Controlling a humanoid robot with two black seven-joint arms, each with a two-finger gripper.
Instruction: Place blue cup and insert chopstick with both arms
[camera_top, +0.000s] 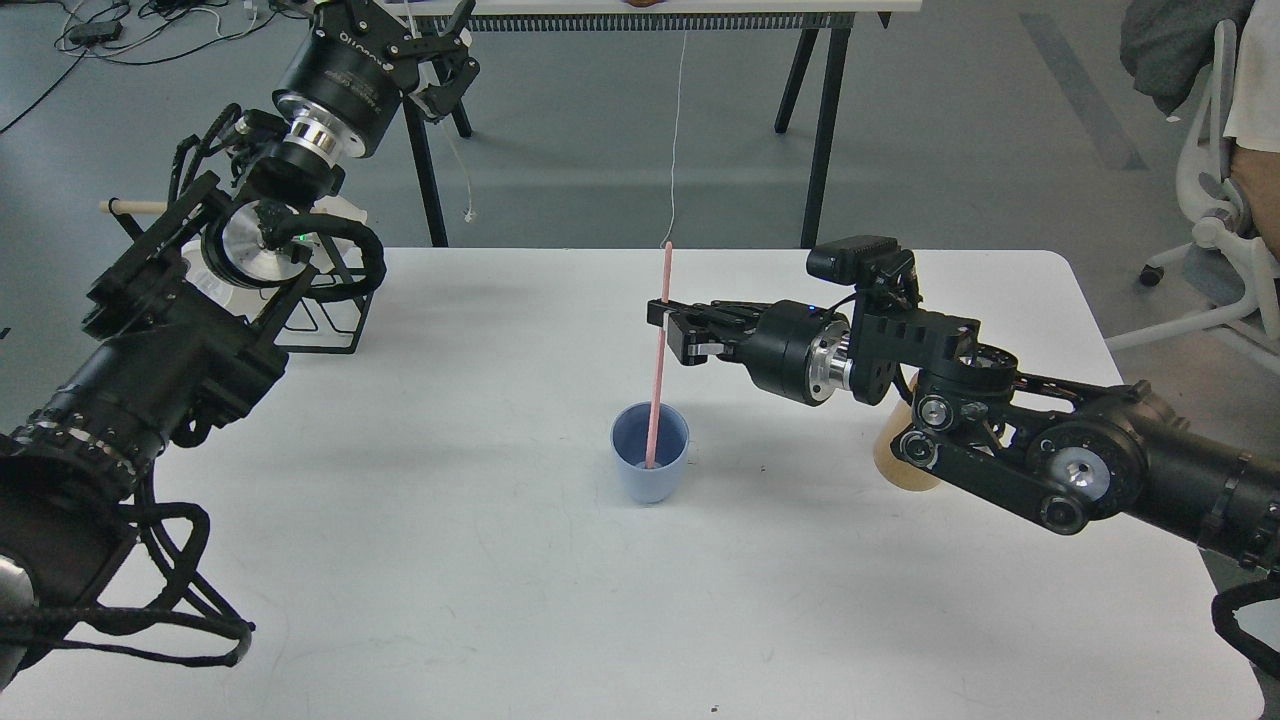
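Holding the pink stick upright in our right gripper, jaws clamped on its upper part, we have its tip inside the blue cup mid-table. We should release gently. Our left gripper hangs raised, jaws apart, empty.

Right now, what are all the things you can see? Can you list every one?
blue cup: one, pale blue, upright on the table, middle
chopstick: one, pink, lower end inside the cup, leaning slightly
tan cylinder: one, right side of the table, mostly hidden behind the right arm
wire rack: one, black, far-left of the table, with a wooden rod
table: one, white
office chair: one, white, far right on the floor
left gripper: black, open, raised high at top left
right gripper: black, closed on the chopstick
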